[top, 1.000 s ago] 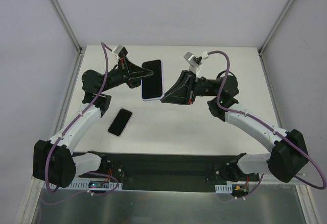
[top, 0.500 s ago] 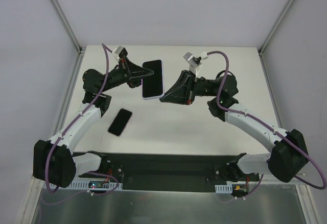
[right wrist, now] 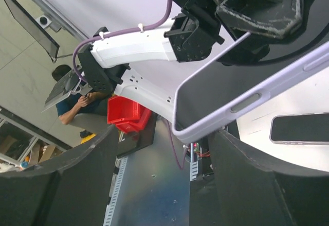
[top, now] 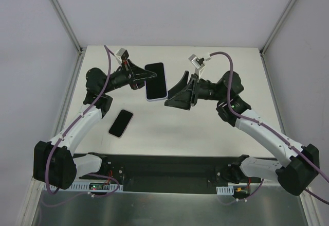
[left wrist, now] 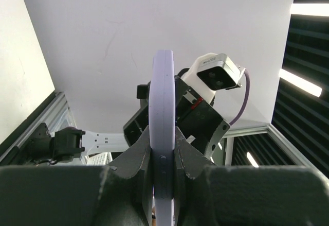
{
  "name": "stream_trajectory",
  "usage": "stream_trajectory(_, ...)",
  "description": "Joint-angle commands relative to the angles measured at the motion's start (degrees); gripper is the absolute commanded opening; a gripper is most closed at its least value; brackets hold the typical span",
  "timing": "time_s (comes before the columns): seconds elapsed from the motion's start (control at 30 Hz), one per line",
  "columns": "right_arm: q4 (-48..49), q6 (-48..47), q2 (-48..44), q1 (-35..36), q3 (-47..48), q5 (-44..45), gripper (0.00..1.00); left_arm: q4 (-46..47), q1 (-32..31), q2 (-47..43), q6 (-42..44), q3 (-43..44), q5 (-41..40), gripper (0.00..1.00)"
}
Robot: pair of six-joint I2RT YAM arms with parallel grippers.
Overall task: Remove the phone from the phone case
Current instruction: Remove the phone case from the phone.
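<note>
Left claw [top: 150,74] pinches the slim, round-cornered lavender phone case [top: 156,81] by its rim, aloft; right claw [top: 174,89] gapes wide beside its free edge. A glossy black phone [top: 121,123] lies flat on the white surface [top: 205,128].

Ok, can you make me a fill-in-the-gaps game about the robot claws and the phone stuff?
The left claw is ____ on the phone case.
The right claw is ____.
A black phone lies flat on the ____.
Missing words: shut, open, table.
</note>
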Motion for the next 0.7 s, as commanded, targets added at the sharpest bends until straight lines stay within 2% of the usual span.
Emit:
stream_trajectory(0.0,-3.68,0.30,-2.27,0.04,3.40,4.00,0.71,2.99,-0.43,-1.24,1.63,3.39,-1.69,0.00)
stream_trajectory(0.23,-3.33,4.00,0.54,-0.13,5.51,3.21,0.61,2.99,-0.43,-1.50,1.72,3.39,-1.60,0.00)
stream_trajectory(0.33,-2.98,4.53,1.07,-0.13,5.43,3.21,0.54,2.99,-0.43,-1.59,1.81,3.39,-1.52,0.00)
stream_trajectory(0.43,-2.63,4.70,1.60,-0.13,5.60,3.21,0.36,2.99,-0.34,-1.59,1.81,3.30,-1.34,0.00)
stream_trajectory(0.47,-2.45,4.70,1.77,-0.13,5.69,3.12,0.22,2.99,-0.43,-1.59,1.72,3.30,-1.43,0.00)
stream_trajectory(0.53,-2.36,4.70,1.95,-0.13,5.60,2.86,0.05,2.99,-0.43,-1.58,1.72,3.30,-1.34,0.00)
stream_trajectory(0.57,-1.75,4.44,2.04,-0.22,5.51,2.59,0.01,2.99,-0.43,-1.59,1.81,3.39,-1.34,0.00)
stream_trajectory(0.67,1.22,2.52,1.43,-0.13,4.37,0.93,0.01,2.38,-0.34,-1.32,1.55,3.21,-1.25,0.00)
